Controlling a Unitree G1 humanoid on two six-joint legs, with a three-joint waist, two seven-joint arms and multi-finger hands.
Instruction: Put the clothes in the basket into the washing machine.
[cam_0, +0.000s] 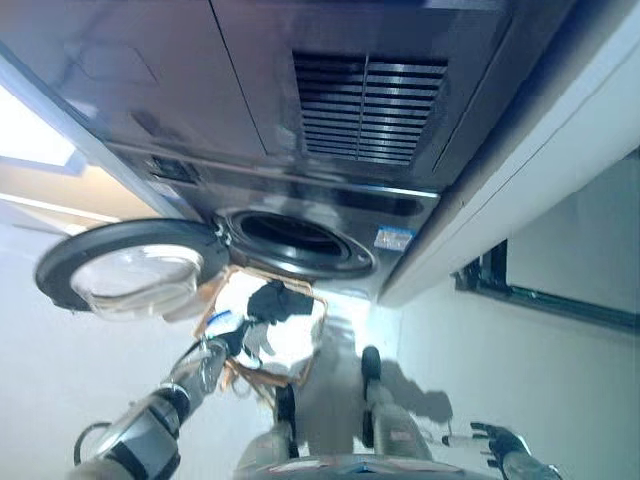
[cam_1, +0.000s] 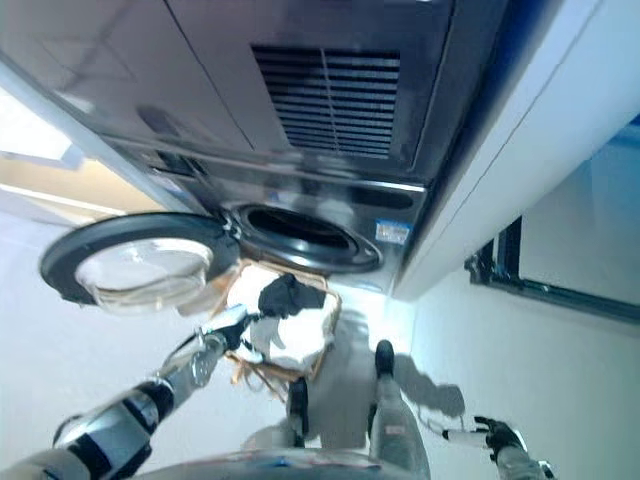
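The basket (cam_1: 285, 330) is seen just below the washing machine (cam_1: 300, 235), its door (cam_1: 135, 260) swung open. Dark clothes (cam_1: 283, 295) lie inside. The left hand (cam_1: 232, 325) reaches over the basket, open; the right hand (cam_1: 497, 435) hangs relaxed, well apart.

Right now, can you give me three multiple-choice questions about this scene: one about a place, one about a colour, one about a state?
1. Where is the basket?
A. on top of the washing machine
B. on the floor below the machine's drum opening
C. inside the drum

2. What colour is the garment on top of the basket?
A. black
B. red
C. yellow

3. How is the machine's door?
A. shut
B. removed
C. swung open

Answers: 1 B, the basket sits just under the opening. 2 A, a dark piece lies on pale cloth. 3 C, the round door hangs out to the left.
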